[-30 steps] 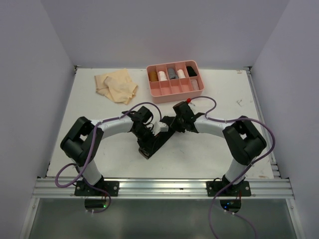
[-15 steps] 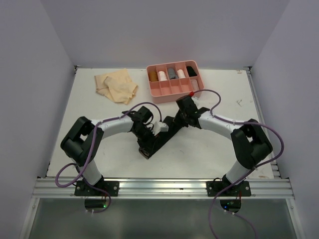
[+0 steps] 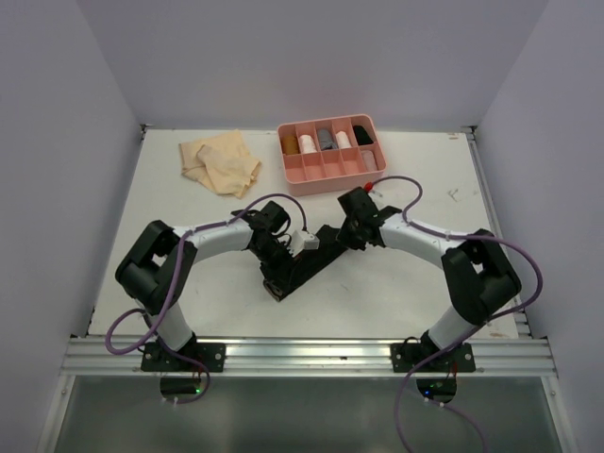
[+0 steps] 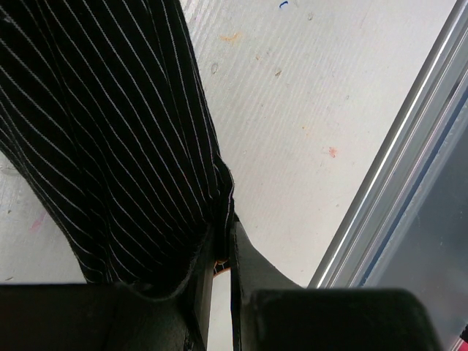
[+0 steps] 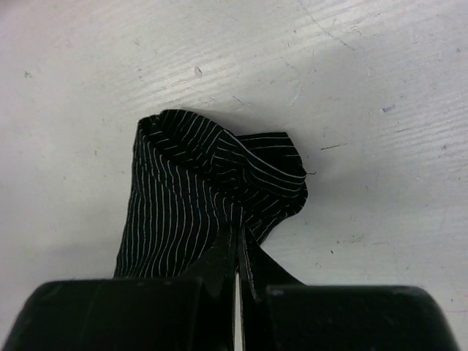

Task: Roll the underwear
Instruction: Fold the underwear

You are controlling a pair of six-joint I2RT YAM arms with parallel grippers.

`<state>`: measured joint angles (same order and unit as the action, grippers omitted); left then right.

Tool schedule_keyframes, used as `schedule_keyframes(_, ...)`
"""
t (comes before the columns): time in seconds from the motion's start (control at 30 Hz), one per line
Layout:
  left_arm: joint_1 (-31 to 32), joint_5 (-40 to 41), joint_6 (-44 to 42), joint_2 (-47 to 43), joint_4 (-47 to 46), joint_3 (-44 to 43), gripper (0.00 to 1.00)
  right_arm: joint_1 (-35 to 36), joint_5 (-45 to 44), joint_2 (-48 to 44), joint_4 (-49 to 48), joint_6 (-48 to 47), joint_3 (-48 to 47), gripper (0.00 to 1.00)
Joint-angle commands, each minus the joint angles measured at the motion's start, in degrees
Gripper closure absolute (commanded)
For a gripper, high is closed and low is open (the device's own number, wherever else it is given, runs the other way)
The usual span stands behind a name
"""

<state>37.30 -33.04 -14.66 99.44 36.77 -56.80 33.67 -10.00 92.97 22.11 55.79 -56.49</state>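
Top external view: black pinstriped underwear (image 3: 311,257) lies stretched on the table (image 3: 226,311) between the left gripper (image 3: 276,276) and the right gripper (image 3: 344,236). Since a second ago the right gripper has drawn outward, pulling the cloth longer. Both claws pinch it, the left at its near end and the right at its far corner.
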Motion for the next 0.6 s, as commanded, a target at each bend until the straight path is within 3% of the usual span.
schedule_keyframes(0.0, 0.4, 8.2, -3.5, 3.7, 4.4, 2.9, 0.84, -0.5, -2.9, 3.3, 0.9, -1.6, -0.4, 1.00)
schedule_keyframes(0.17, 0.4, 8.3, -4.6, 1.3, 5.4, 2.2, 0.87, -0.5, -3.4, 8.6, 0.5, -3.1, -2.5, 1.00)
schedule_keyframes(0.57, 2.6, 13.3, -10.8, -5.4, 9.3, 1.3, 0.96, -0.5, -3.9, 11.1, 0.7, -4.7, -3.7, 1.00)
